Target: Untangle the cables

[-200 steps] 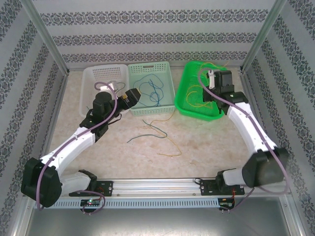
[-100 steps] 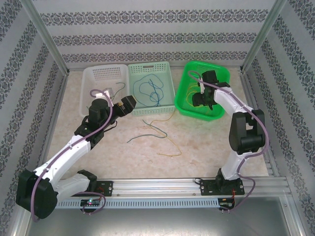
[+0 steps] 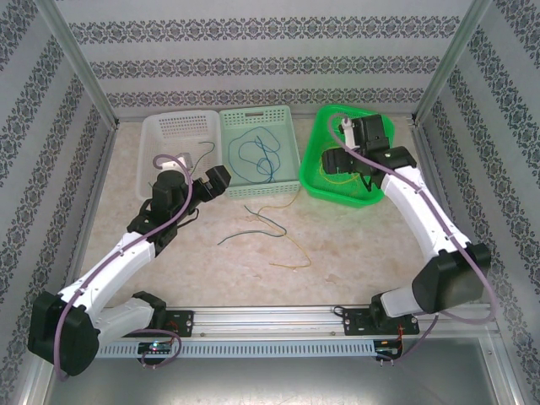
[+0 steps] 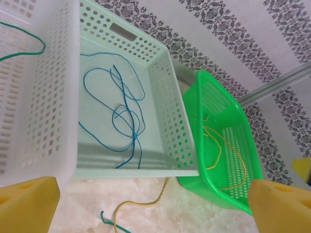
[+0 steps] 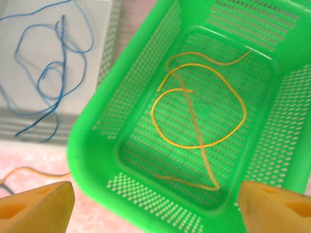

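Observation:
A yellow cable (image 5: 199,121) lies coiled on the floor of the green basket (image 5: 97,160). My right gripper (image 5: 155,206) hovers over that basket (image 3: 319,181), open, with nothing between its fingers. A blue cable (image 4: 116,111) lies looped in the mint basket (image 4: 180,126). A green cable (image 4: 24,48) lies in the white basket (image 4: 43,121). On the table in front of the baskets, another yellow cable (image 3: 287,245) and a dark green one (image 3: 253,226) cross each other. My left gripper (image 3: 218,179) hangs open above the near edge of the white and mint baskets, holding nothing.
The three baskets stand side by side at the back of the marble-patterned table (image 3: 354,245). Patterned walls and metal posts (image 3: 80,67) close in the sides and back. The arm bases sit on a rail (image 3: 270,321) at the near edge.
My right gripper has gone from shut to open over the green basket and moved towards the basket's left side. The left gripper has drifted a little left and nearer, still open.

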{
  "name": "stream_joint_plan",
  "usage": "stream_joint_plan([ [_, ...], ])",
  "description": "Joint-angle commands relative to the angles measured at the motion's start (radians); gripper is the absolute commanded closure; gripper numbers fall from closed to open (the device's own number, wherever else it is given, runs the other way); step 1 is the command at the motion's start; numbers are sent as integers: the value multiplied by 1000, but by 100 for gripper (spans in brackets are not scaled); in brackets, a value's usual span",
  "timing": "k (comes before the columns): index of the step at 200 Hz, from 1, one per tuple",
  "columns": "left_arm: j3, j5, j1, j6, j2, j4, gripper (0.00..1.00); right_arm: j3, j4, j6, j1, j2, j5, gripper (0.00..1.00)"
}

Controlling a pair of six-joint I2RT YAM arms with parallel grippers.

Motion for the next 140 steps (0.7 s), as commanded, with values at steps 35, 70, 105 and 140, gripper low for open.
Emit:
stream_joint_plan([
  [35,17,-15,20,17,17,-26,0,-252,-59,66,250,-85,-64,18],
  [70,21,3,21,11,36,-21,0,-368,-22,88,365,-71,-186,19],
  [105,24,8,21,4,46,-11,0,-384,-53,99,423,38,-213,20],
  [140,29,11,22,8,45,-22,0,-369,-15,114,445,140,-227,24],
])
